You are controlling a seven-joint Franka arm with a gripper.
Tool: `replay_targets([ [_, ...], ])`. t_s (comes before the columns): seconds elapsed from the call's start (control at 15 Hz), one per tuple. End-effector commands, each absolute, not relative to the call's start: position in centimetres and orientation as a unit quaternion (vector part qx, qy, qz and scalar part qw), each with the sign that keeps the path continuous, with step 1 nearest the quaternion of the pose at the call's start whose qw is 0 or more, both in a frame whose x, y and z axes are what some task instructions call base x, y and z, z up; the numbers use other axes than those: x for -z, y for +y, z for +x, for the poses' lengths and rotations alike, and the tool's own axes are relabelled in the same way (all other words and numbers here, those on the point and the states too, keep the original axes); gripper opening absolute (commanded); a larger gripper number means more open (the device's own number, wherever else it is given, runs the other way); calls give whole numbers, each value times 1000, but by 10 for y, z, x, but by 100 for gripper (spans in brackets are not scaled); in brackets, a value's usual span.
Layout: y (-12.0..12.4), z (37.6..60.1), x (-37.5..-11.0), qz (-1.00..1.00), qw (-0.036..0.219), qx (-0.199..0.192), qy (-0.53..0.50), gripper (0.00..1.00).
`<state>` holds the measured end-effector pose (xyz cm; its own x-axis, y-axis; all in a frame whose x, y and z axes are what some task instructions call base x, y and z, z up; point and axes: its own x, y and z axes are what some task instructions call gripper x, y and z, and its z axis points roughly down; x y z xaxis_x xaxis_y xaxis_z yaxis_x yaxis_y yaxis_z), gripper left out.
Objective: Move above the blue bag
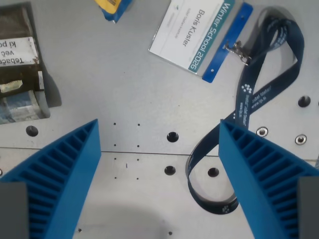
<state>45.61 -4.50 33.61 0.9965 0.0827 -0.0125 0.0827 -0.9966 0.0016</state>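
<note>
**Wrist view: spread gripper over a metal table, blue bag at the top edge**

The gripper (159,132) points down at the grey metal table (124,84); its 2 blue ribbed fingers (60,174) stand wide apart at the lower corners of the view, with nothing between them but bare plate, a few screw holes and part of a dark blue lanyard; the jaws are spread and grip nothing. The blue bag (113,8) lies at the very top edge, left of centre, cut off by the frame; only a blue corner with a yellow patch shows; it sits well apart from both fingers. To the wrist view's right of it lies a white name badge (192,32) printed "Winter School 2026", set at a tilt in a blue-edged holder; a metal clip joins it to a dark blue lanyard (259,84), which loops down across the table and passes behind the right-hand finger. At the wrist view's left edge rests a dark packet (20,69) with a white label, partly cropped; it touches neither the bag nor the badge.
</note>
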Motion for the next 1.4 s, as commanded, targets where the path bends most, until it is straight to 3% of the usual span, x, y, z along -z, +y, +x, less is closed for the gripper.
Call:
replay_targets([
  [0.07,-41,462,-329,993,0,-13,119,100],
  [1.4,14,508,-242,906,2,-29,421,100],
])
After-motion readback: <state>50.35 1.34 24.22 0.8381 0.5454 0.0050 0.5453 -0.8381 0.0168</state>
